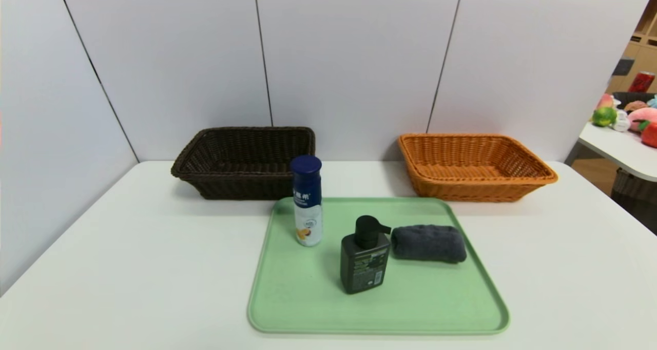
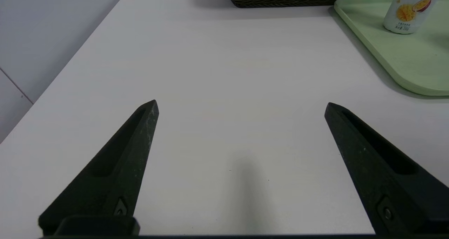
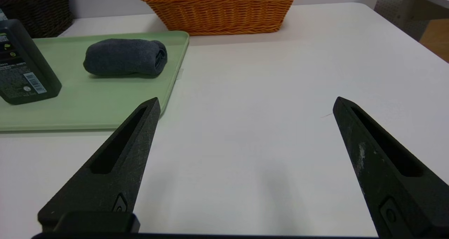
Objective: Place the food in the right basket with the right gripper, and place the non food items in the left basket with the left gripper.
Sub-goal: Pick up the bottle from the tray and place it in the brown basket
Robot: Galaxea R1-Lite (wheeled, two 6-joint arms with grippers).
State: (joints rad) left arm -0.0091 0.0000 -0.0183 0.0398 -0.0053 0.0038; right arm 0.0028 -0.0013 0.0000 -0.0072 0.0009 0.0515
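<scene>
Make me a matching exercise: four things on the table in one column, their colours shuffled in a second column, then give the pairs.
Things:
1. left basket
2. right basket
3. tray
4. towel

Colours:
A. light green
B. dark grey
C. dark brown
D. orange

Pairs: 1-C, 2-D, 3-A, 4-B
</scene>
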